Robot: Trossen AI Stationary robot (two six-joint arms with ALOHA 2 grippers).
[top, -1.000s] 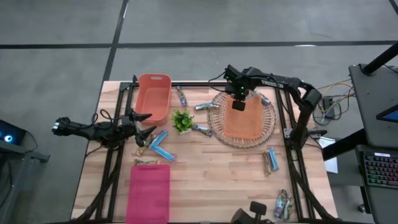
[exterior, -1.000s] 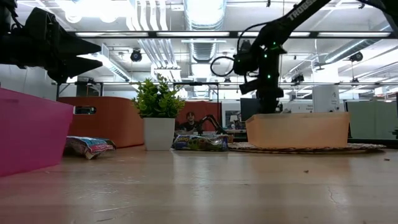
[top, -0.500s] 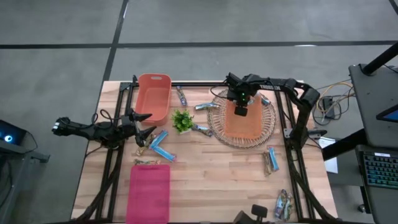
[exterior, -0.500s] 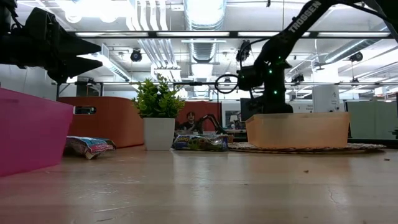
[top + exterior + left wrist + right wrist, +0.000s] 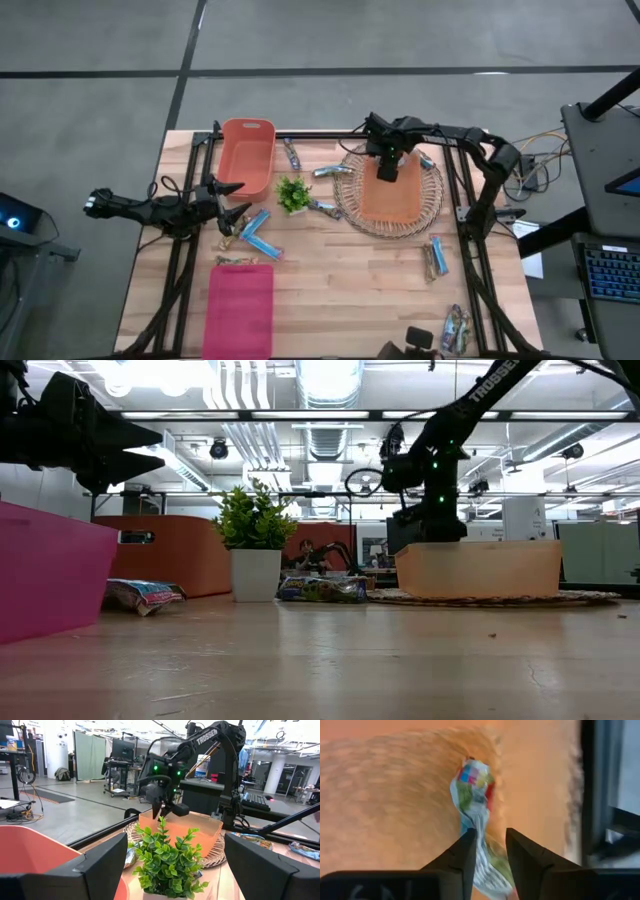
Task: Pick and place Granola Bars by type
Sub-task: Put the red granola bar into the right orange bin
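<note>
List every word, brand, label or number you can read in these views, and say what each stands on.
"TROSSEN": white letters on the right arm, read in the left wrist view.
"TROSS": partly visible on that arm in the low view.
Printing on the granola bar between the right gripper fingers: too blurred to read.

Wooden table (image 5: 350, 280): orange bin (image 5: 246, 156), pink bin (image 5: 239, 310), plant (image 5: 293, 193), wicker tray (image 5: 430, 200), scattered granola bars (image 5: 259, 236).
</note>
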